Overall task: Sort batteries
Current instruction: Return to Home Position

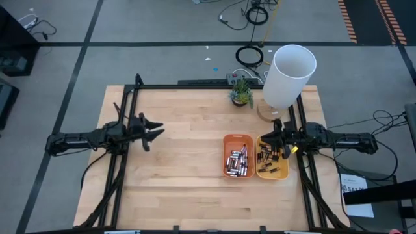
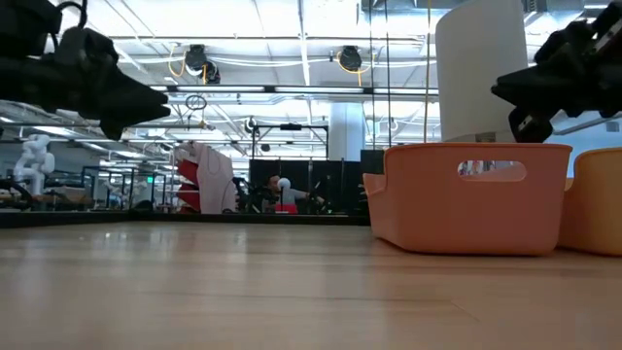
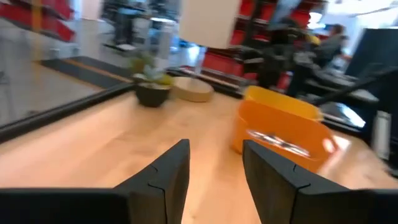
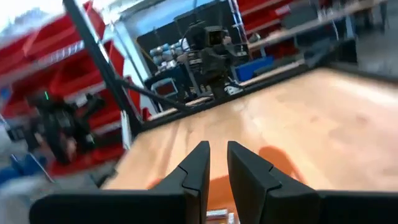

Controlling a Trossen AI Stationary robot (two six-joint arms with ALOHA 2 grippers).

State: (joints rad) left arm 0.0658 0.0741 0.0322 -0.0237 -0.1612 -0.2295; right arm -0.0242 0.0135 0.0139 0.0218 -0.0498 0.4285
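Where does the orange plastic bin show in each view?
High view: orange plastic bin right of centre, beside yellow plastic bin.
Low view: bin at right.
Left wrist view: bin right of centre.
Right wrist view: orange sliver between fingers of right gripper.
Landmark: white cylindrical lamp behind it.

Blk L arm [image 1: 78,140], R arm [image 1: 348,138], angular jaws

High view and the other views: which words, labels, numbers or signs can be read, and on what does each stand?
None can be read.
White sheet right of the table: dark print, too small to read.
Orange bin, yellow bin, white lamp: no marking visible.
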